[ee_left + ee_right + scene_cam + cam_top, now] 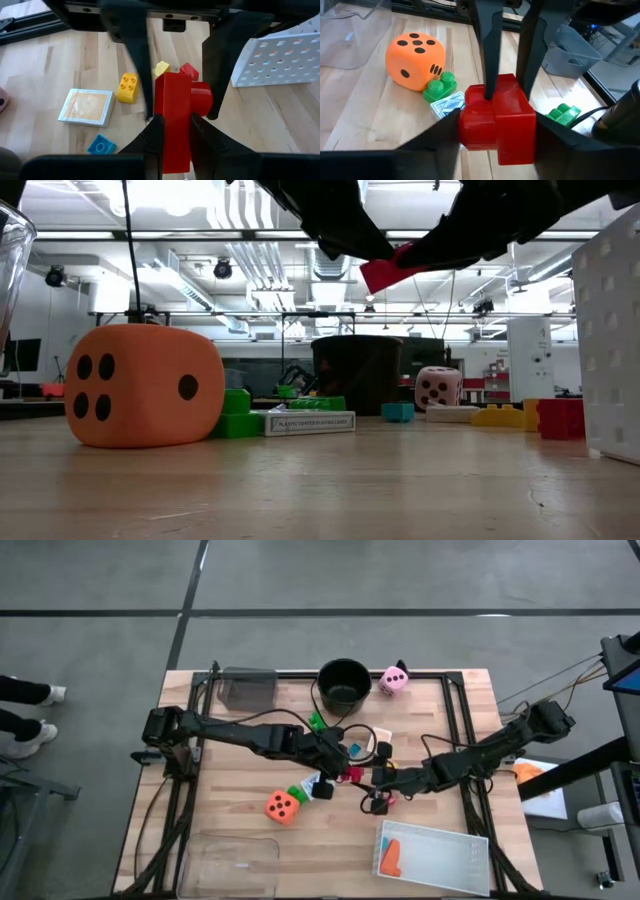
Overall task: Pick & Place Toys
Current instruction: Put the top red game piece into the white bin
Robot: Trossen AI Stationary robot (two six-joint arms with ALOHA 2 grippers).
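A red brick hangs in the air over the middle of the table, between both grippers. My left gripper reaches in from the table's left and is shut on it. My right gripper comes from the table's right, its fingers against the brick's other end. Under and around them lie an orange die, a green brick, a small pack of cards, a yellow brick and a blue brick. A pink die sits at the far edge. My left gripper pinches the red brick's end nearest to it between its two fingers, slanting down from the table's left. The brick is clear of the table. My right gripper has a finger on each side of the brick's opposite end, one against the studded face. It comes from the table's right, slanting slightly down.
A black bucket stands at the far middle, a grey bin to its left. A white tray holding an orange piece sits at the near right, a clear tray at the near left. Another card pack lies flat.
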